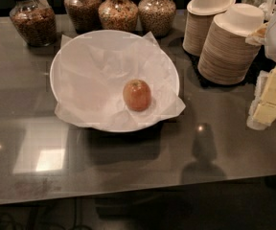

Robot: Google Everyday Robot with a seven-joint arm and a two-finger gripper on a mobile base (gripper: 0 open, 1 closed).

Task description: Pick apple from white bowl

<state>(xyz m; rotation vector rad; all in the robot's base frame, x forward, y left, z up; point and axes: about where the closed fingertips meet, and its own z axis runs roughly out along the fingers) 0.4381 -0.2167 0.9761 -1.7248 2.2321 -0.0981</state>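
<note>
The apple (137,95), small, round and reddish-orange with a dimpled top, lies in the right front part of the white bowl (63,63). The bowl is wide and shallow, lined with crinkled white paper whose corners hang over the rim. It stands on a dark glossy counter, left of centre. The gripper is in view at the right edge, open. Nothing touches the apple.
Several glass jars of grains and nuts (118,9) stand behind the bowl. Two stacks of tan plates (228,49) topped by small white bowls stand at the back right. The gripper's yellow fingers are at the right edge. The counter's front edge (128,191) runs across the bottom.
</note>
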